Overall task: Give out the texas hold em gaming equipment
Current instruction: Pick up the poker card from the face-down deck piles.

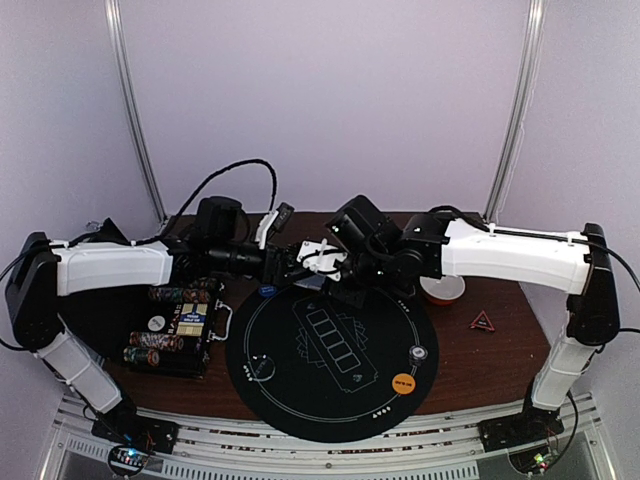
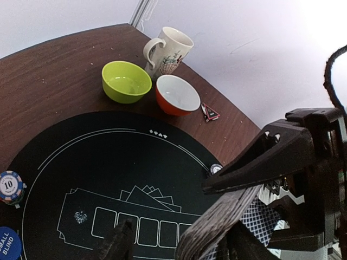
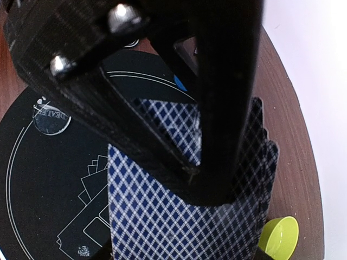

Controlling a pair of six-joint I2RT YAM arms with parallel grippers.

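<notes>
A deck of blue-diamond-backed cards (image 2: 227,216) is held in the air over the far edge of the black round mat (image 1: 330,400), standing in my right gripper. My left gripper meets it from the left, its fingers still open around the deck. On the mat lie a clear dealer disc (image 1: 262,368), an orange disc (image 1: 403,383), a white disc (image 1: 418,352) and a blue disc (image 1: 267,291). A blue 10 chip (image 2: 11,187) sits at the mat's edge. The red triangle (image 1: 483,321) lies on the table at the right.
A chip case (image 1: 175,330) with stacked chips stands left of the mat. A green bowl (image 2: 126,81), a white-orange bowl (image 2: 178,93) and a patterned mug (image 2: 168,51) stand at the back right. The table's edge curves behind them.
</notes>
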